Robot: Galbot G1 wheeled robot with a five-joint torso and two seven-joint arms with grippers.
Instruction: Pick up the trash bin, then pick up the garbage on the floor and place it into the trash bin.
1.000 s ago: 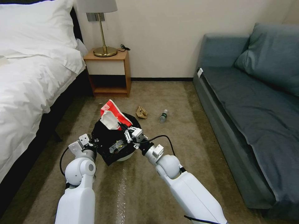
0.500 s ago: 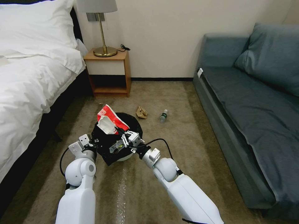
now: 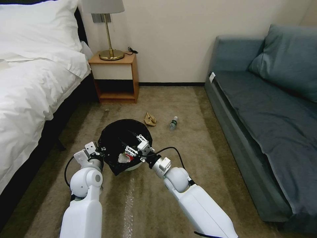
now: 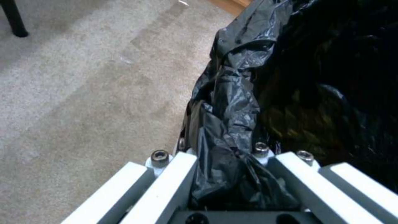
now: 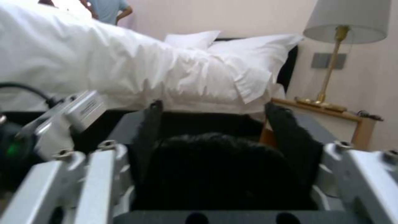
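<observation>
The trash bin (image 3: 123, 138), white with a black liner (image 4: 232, 102), hangs just above the carpet in front of me. My left gripper (image 3: 99, 152) is shut on its near-left rim, pinching the liner (image 4: 234, 174). Over the bin's near-right side my right gripper (image 3: 131, 146) stands open with nothing held, its dark fingers (image 5: 151, 124) spread above the black opening. A red-and-white scrap of garbage (image 3: 126, 157) shows inside the bin. On the floor beyond lie a tan paper wad (image 3: 150, 119) and a small clear bottle (image 3: 173, 123).
A white bed (image 3: 29, 86) runs along the left. A wooden nightstand (image 3: 115, 77) with a brass lamp (image 3: 110, 49) stands at the back wall. A blue-grey sofa (image 3: 264, 109) lines the right. Open carpet lies between them.
The red-and-white carton held by the right gripper above the bin has dropped inside. The right gripper now stands open, and the left arm and bin have stayed put.
</observation>
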